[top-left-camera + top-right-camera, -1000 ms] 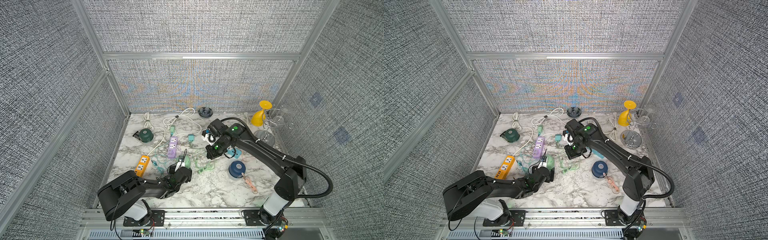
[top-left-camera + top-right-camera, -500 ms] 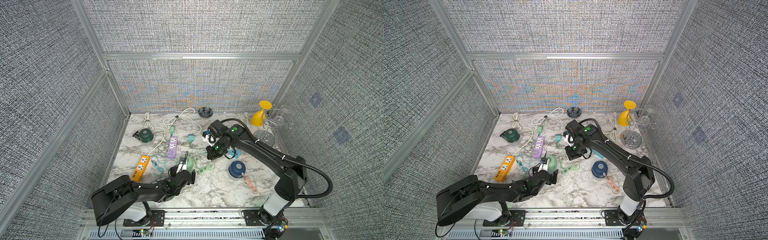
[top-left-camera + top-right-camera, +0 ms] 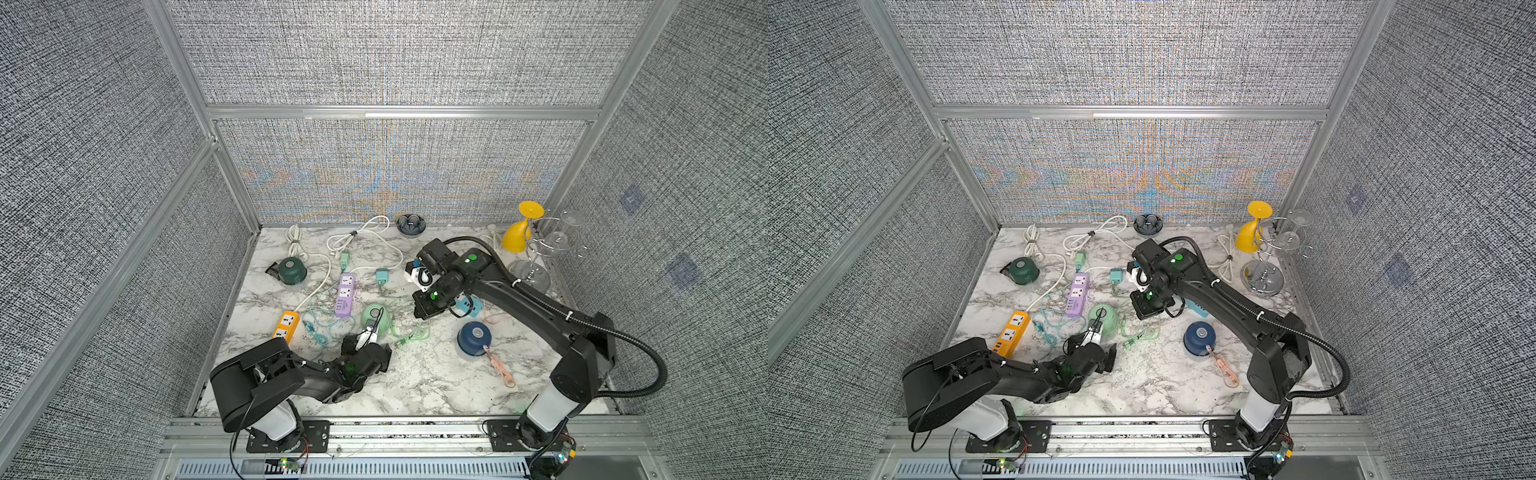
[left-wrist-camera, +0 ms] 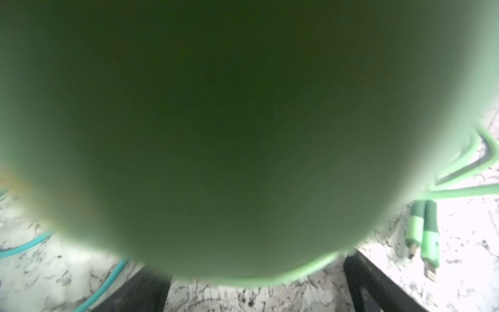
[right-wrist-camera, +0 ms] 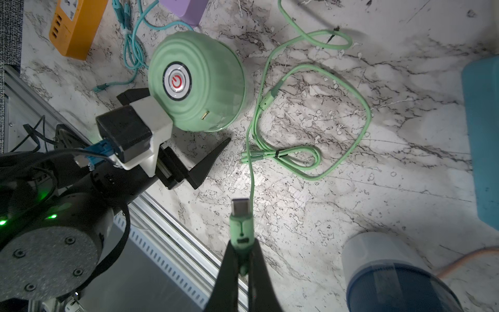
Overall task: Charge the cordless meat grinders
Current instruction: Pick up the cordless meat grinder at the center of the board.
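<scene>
My right gripper [image 5: 241, 254] pinches the green plug [image 5: 241, 216] while the left gripper [image 3: 368, 343] gapes wide at the mint grinder [image 3: 376, 318], mid-table just right of the purple strip [image 3: 345, 297], so I'd clamp left first, then align plug with the port [image 5: 205, 115].
</scene>
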You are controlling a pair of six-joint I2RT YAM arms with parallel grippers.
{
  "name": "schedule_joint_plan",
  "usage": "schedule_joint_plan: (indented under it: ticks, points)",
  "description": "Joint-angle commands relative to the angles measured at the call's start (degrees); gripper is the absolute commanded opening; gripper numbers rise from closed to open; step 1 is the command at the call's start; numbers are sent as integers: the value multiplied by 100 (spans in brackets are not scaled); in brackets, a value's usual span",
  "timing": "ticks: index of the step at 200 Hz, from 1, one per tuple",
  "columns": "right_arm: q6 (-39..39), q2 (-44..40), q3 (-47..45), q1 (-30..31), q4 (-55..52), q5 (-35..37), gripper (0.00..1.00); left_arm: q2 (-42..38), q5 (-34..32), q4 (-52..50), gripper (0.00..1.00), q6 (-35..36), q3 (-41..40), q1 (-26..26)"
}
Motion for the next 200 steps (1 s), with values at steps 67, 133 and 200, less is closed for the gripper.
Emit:
schedule_joint_plan:
  ticks: [67, 133, 200]
  points:
    - [-14, 47, 71, -4, -48, -82, 0, 156, 692, 1191, 99, 911, -136, 569]
    - [-41, 32, 53, -13, -101, -81, 0, 463, 1176, 1476, 99, 1226, 122, 805]
    - [-41, 79, 88, -7, -128, -99, 0, 651, 928, 1646, 99, 1289, 240, 933]
